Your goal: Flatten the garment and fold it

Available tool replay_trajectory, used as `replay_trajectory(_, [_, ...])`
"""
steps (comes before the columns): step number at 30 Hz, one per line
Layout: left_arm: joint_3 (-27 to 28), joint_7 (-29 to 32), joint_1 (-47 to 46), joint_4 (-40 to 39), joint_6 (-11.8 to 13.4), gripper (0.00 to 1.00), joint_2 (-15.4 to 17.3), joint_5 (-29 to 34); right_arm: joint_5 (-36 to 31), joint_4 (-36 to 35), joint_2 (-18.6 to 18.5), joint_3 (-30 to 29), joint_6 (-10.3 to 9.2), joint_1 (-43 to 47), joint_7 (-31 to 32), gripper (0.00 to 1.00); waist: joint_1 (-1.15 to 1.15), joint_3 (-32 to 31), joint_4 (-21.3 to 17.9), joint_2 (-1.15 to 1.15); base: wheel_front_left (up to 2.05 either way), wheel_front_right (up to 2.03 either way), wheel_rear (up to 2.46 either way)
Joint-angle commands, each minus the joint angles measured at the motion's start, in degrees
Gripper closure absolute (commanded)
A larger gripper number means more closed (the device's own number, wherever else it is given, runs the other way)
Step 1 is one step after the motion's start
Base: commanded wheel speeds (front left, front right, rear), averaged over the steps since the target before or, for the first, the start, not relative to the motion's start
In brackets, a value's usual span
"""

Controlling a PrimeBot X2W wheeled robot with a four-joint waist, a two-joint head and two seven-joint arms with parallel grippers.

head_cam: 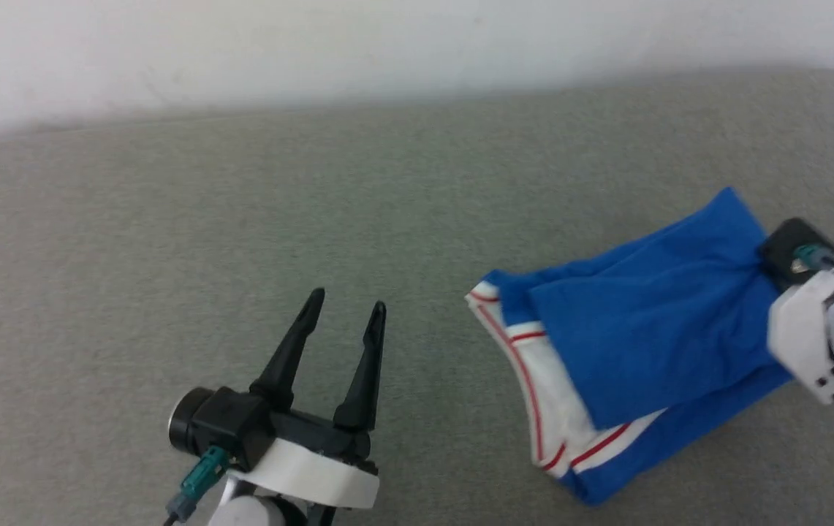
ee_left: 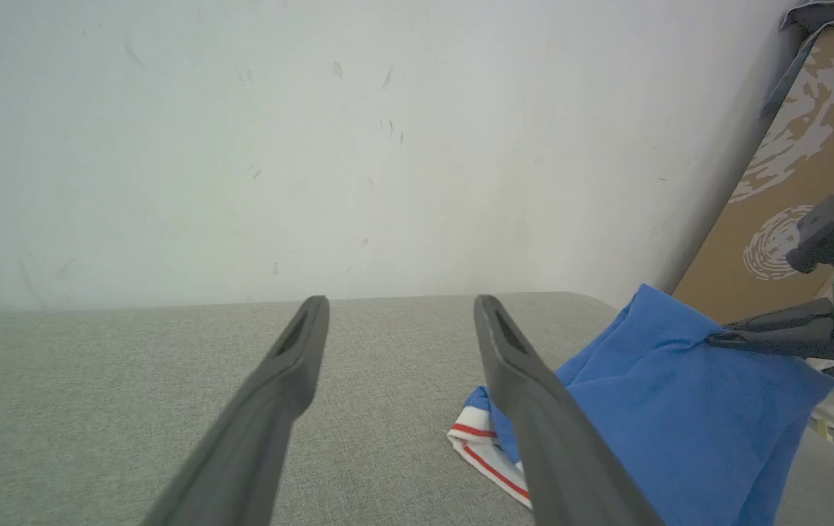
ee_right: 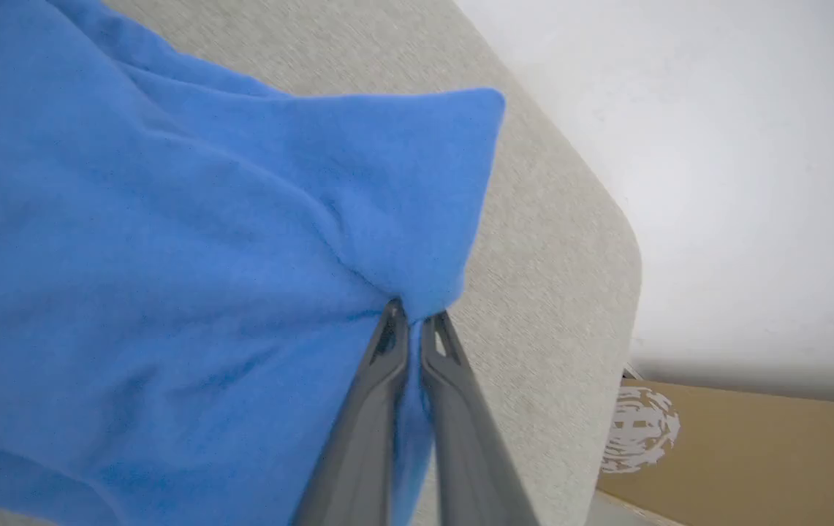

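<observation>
**Item:** garment (head_cam: pixel 643 343), blue jersey cloth with a white sleeve and red stripe trim.
**Location:** right part of a grey fabric-covered surface (head_cam: pixel 241 219), near its rounded corner. It may be a cushion or a padded top; the views do not settle it. A pale wall (head_cam: pixel 387 44) stands behind, and a printed cardboard box (ee_right: pixel 716 438) stands off the corner.
**Condition:** folded into a compact, roughly rectangular bundle. A blue panel lies over the white sleeve, and the striped hem shows at the left edge. No lettering is visible.

**Right tool** (ee_right: pixel 409 321): clenched on the blue edge just beside an upper corner. The cloth tents up to the pinch.
**Left tool** (head_cam: pixel 347 307): released and grasping nothing, over bare surface, well apart from the garment.

**Step in hand (judged):** moving the whole folded garment off to the right.
**Handling notes:**
- Pull low and evenly, away from the striped hem, so the whole bundle slides rather than coming unfolded.
- A single pinch invites skew, so bring the left tool in to take the opposite edge.
- Let go only once the edge lies down.
</observation>
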Motion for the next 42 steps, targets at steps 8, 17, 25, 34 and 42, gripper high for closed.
replay_trajectory(8, [-0.78,-0.27,-5.82,-2.27,-0.64,0.0,-0.03,4.02,-2.08,8.57,-6.85,-4.42,-0.13,-4.55,-7.65,1.0,0.0,13.97,-9.38,0.0,0.0,0.0,0.0])
replay_trajectory(17, [-1.78,-0.27,-9.65,-4.25,-1.2,0.0,-0.03,5.84,-7.81,24.05,-7.52,-16.28,-0.13,-6.87,-19.76,1.0,0.0,20.5,-7.68,0.0,0.0,0.0,0.0])
replay_trajectory(25, [-2.27,-0.27,-10.74,-4.63,-1.29,0.0,-0.03,5.66,-13.45,33.14,-6.34,-24.99,-0.13,-7.4,-24.69,1.0,0.0,22.49,-5.87,0.0,0.0,0.0,0.0])
replay_trajectory(34, [-2.17,-0.27,-10.56,-3.66,-1.31,0.0,-0.03,4.9,-16.24,37.76,-3.28,-28.15,-0.13,-8.48,-28.24,0.0,0.0,20.43,-5.06,0.0,0.0,0.0,0.0])
replay_trajectory(42, [0.44,-0.27,-6.39,-1.91,-0.71,0.0,-0.03,1.92,-12.58,36.46,-0.43,-27.99,-0.13,-9.22,-32.39,0.0,0.0,9.59,-4.48,0.0,0.0,0.0,0.0])
